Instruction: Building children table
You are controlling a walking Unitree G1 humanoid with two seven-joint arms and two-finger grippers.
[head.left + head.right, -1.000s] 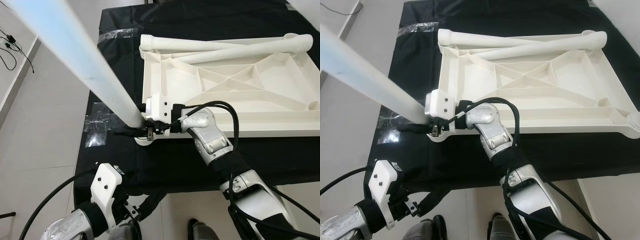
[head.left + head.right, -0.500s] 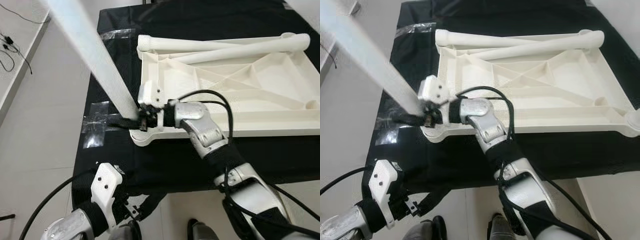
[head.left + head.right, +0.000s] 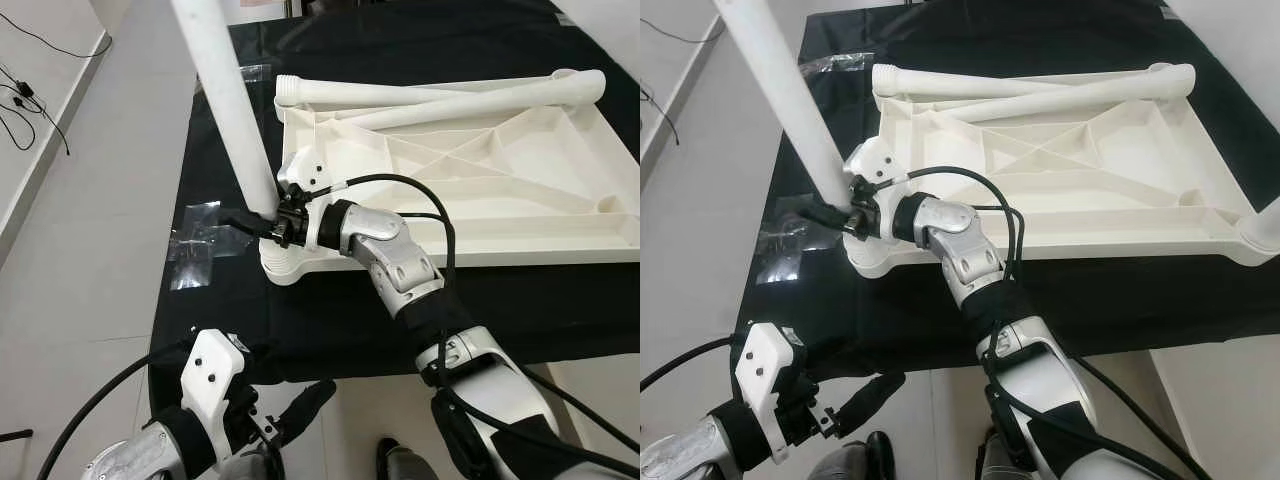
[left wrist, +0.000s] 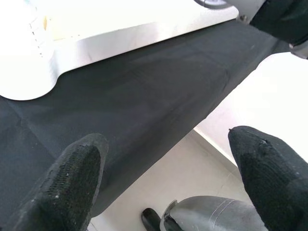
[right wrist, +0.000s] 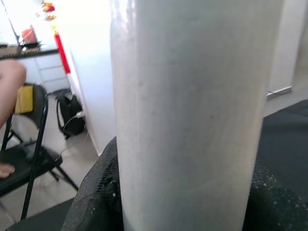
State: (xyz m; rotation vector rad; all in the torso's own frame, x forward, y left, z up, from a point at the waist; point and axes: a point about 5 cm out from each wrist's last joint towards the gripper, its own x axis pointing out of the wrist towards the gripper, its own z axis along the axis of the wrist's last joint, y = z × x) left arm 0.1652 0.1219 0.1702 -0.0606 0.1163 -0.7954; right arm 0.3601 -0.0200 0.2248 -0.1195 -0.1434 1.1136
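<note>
White plastic table leg, clenched by the right tool over the upturned children's table corner socket, could cross-thread if tilted.

My right arm reaches forward-left, elbow bent, right tool clamped around the white table leg. My left arm hangs low, left tool fingers spread apart.

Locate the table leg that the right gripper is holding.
The table leg stands nearly upright at the near left corner of the upturned tabletop, clamped by the right gripper.
</note>
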